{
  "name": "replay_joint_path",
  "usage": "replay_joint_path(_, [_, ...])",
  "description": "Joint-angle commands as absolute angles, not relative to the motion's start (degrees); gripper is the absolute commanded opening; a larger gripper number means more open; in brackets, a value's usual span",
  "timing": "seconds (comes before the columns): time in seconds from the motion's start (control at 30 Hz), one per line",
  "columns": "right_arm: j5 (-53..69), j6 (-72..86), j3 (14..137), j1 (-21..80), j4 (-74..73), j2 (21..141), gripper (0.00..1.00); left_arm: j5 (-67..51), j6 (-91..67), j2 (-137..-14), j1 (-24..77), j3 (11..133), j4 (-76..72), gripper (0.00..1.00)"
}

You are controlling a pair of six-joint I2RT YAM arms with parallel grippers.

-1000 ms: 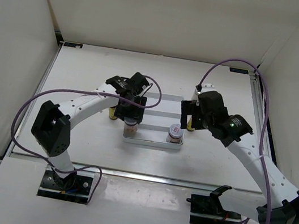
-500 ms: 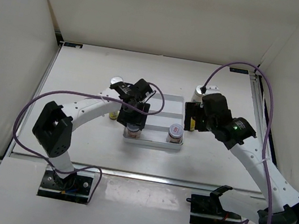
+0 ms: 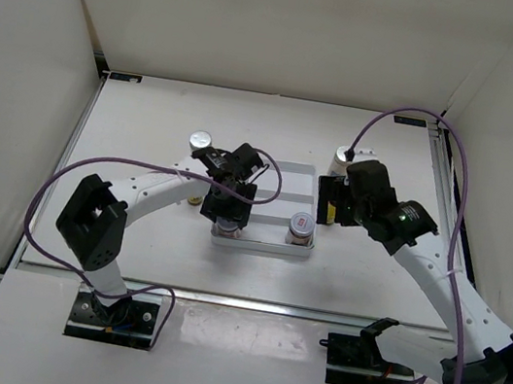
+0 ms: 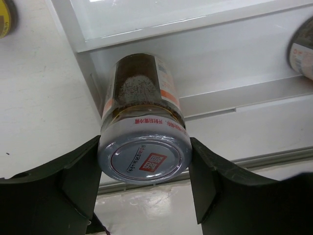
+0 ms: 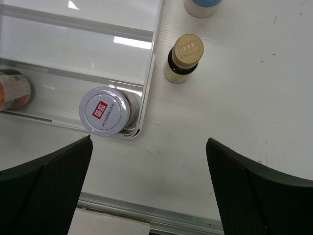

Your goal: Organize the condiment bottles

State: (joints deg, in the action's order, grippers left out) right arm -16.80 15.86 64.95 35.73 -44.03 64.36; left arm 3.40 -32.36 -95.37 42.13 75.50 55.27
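My left gripper (image 4: 144, 169) is shut on a squat jar (image 4: 142, 122) by its white lid with a red mark. The jar stands at the near left corner of the white ribbed tray (image 4: 220, 58). From above, the left gripper (image 3: 226, 215) covers most of that jar (image 3: 225, 227). A second squat jar (image 3: 300, 224) stands in the tray's near right corner (image 5: 104, 110). My right gripper (image 5: 149, 196) hangs open above bare table just right of it, holding nothing. Close by are a slim yellow bottle (image 5: 185, 56) and a white shaker (image 3: 343, 154). Another shaker (image 3: 200, 140) and a yellow bottle (image 3: 194, 199) stand left of the tray.
The tray (image 3: 284, 172) lies mid-table with its two far compartments empty. White walls enclose the table on three sides, and a metal rail (image 5: 146, 215) runs along the near edge. Purple cables loop over both arms.
The left arm has swung slightly right and nearer with the jar, uncovering the left shaker. The right gripper has shifted a little right, uncovering the right shaker.
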Motion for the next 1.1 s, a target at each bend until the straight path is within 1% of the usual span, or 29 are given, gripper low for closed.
replay_joint_path(0.0, [-17.84,16.26,65.57,33.93,-44.82,65.47,1.00,4.83,-32.52,-94.13,42.54,75.32,55.46,0.63])
replay_joint_path(0.17, [-17.23,16.26,66.79,30.95,-44.82,66.01,1.00,6.67,-31.99,-94.13,42.54,75.84,55.46,0.78])
replay_joint_path(0.23, [-16.53,15.74,67.41,30.41,-44.82,67.49,1.00,7.21,-31.99,-93.61,42.54,76.37,55.46,1.00])
replay_joint_path(0.33, [-16.00,15.73,67.94,28.65,-44.82,69.60,1.00,9.22,-31.99,-90.97,42.54,77.07,55.46,1.00])
replay_joint_path(0.5, [-14.95,15.21,67.41,27.42,-39.91,73.91,1.00,12.65,-31.38,-85.18,42.54,79.28,55.99,1.00])
replay_joint_path(0.6, [-14.94,15.73,67.41,27.42,-38.50,76.99,1.00,15.46,-30.15,-79.64,42.54,80.68,55.99,1.00])
replay_joint_path(0.7, [-14.94,16.26,67.41,27.42,-36.66,79.36,1.00,20.11,-27.60,-72.97,42.54,81.21,55.99,1.00])
replay_joint_path(0.8, [-14.41,16.26,68.02,27.42,-35.43,81.47,1.00,29.05,-24.79,-66.64,42.54,78.50,54.15,1.00])
replay_joint_path(0.9, [-14.94,16.26,68.55,27.42,-35.42,84.10,0.95,36.35,-22.41,-60.48,41.93,73.40,52.04,1.00])
replay_joint_path(0.97, [-15.56,16.78,68.55,26.90,-35.42,84.89,0.89,39.97,-21.88,-56.26,41.23,70.77,51.33,1.00])
replay_joint_path(1.0, [-16.25,16.79,68.55,26.89,-35.42,84.90,0.86,43.30,-21.88,-54.68,40.61,67.53,50.20,1.00])
replay_joint_path(1.03, [-16.26,16.79,68.55,26.89,-35.42,85.69,0.81,44.55,-21.28,-53.10,40.61,65.50,48.97,1.00])
replay_joint_path(1.07, [-16.26,16.79,68.55,26.89,-35.42,86.30,0.78,45.60,-21.27,-49.87,40.61,63.56,46.61,1.00])
